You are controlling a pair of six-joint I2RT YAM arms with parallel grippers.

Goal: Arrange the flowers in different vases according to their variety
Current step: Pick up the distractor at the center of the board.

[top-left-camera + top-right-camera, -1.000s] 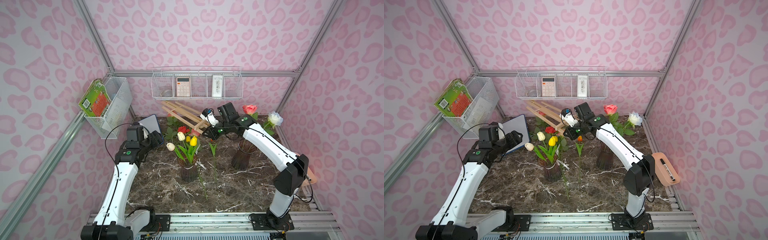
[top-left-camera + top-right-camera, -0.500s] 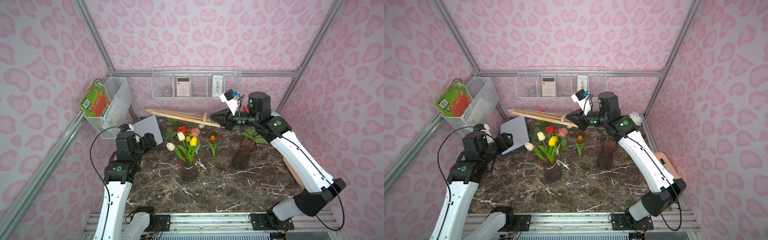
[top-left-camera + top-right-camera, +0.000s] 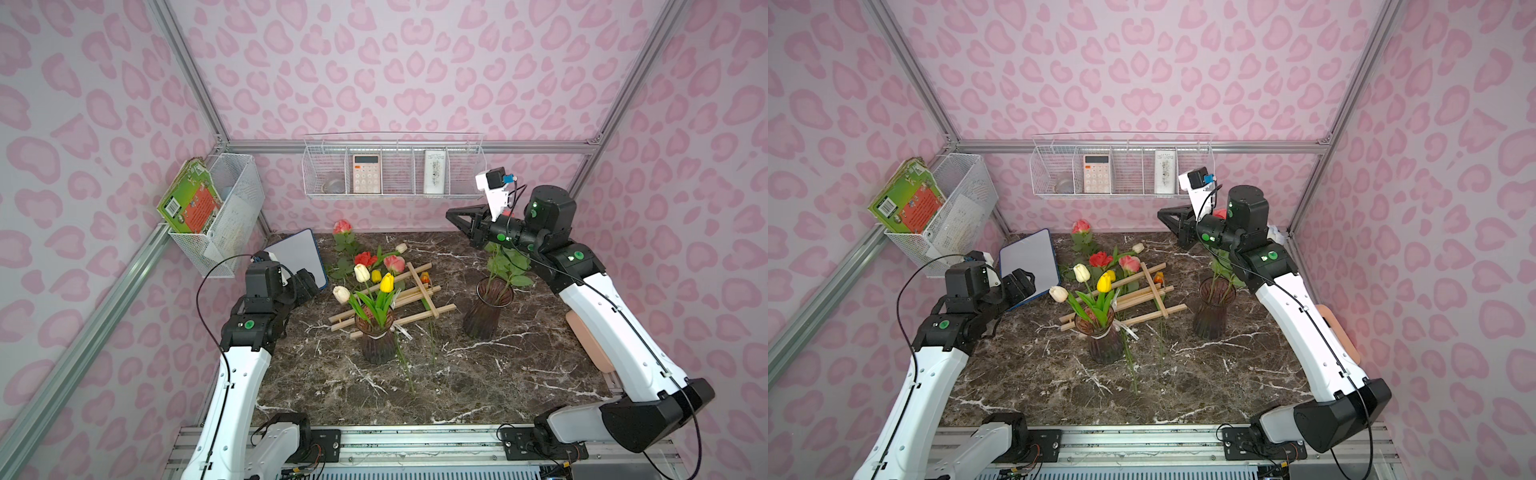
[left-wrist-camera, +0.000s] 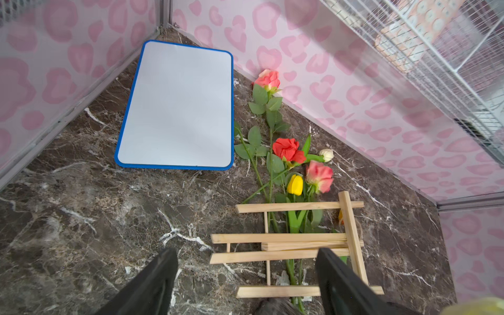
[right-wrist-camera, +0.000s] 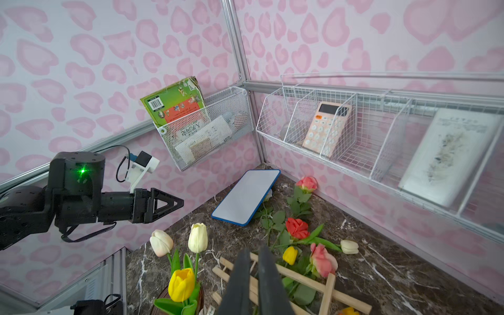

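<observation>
Let go of the wooden rack (image 3: 422, 291) — up in the air half a moment ago, now flat on the tabletop (image 3: 498, 374), right across the stems of the loose flowers (image 3: 365, 258). Right jaws up high, almost together, holding nothing. Left jaws wide apart, empty, well above the table near the whiteboard. Some tulips (image 3: 386, 282) in one vase (image 3: 377, 347), leafy stems in the other vase (image 3: 484, 316). Probably harder to pick the pinned flowers now.
</observation>
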